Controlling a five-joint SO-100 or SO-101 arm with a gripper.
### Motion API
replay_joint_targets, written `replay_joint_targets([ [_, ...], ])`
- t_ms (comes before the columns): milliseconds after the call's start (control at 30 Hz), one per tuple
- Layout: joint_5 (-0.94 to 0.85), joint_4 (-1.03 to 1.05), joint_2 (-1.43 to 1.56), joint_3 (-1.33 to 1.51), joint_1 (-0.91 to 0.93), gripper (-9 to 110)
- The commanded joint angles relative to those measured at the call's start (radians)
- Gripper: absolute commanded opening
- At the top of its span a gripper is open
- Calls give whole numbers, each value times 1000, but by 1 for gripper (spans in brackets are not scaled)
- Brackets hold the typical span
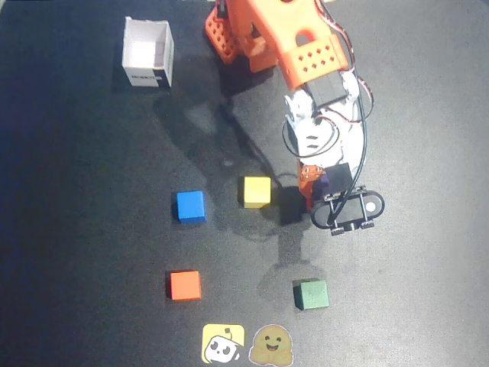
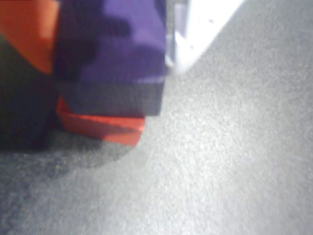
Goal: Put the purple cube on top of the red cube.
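The purple cube (image 2: 112, 54) fills the upper left of the wrist view, held between an orange finger (image 2: 29, 29) on its left and a white finger (image 2: 200, 29) on its right; the fingers are clenched on it. A red cube (image 2: 105, 125) shows directly beneath it as a coral wedge along its lower edge; whether the two faces touch cannot be told from this view. In the overhead view the purple cube (image 1: 323, 182) appears as a small patch right of centre, under the gripper (image 1: 321, 183), and the red cube (image 1: 308, 177) is largely covered by the arm. Risk: the purple cube appears offset and slightly rotated relative to the red one, so release at this point could leave an overhang and a topple. Risk: opening the fingers unevenly could drag the upper block sideways, or a finger could nudge the lower block. Both cubes are matte, flat-faced and sharp-edged, likely rigid and light. The desk (image 1: 76, 252) is dark with a fine grain, offering moderate friction. The yellow cube (image 1: 256, 191) lies near, to the left; the green cube (image 1: 310, 293) sits below.
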Motion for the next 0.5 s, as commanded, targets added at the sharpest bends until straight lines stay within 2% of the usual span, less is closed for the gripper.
replay_joint_targets([
  [0,-9,-15,58,0,-6,13],
  [200,-9,-57,71,25,-8,17],
  [267,-14,-69,77,28,-9,23],
  [467,-11,-75,112,23,-9,24],
])
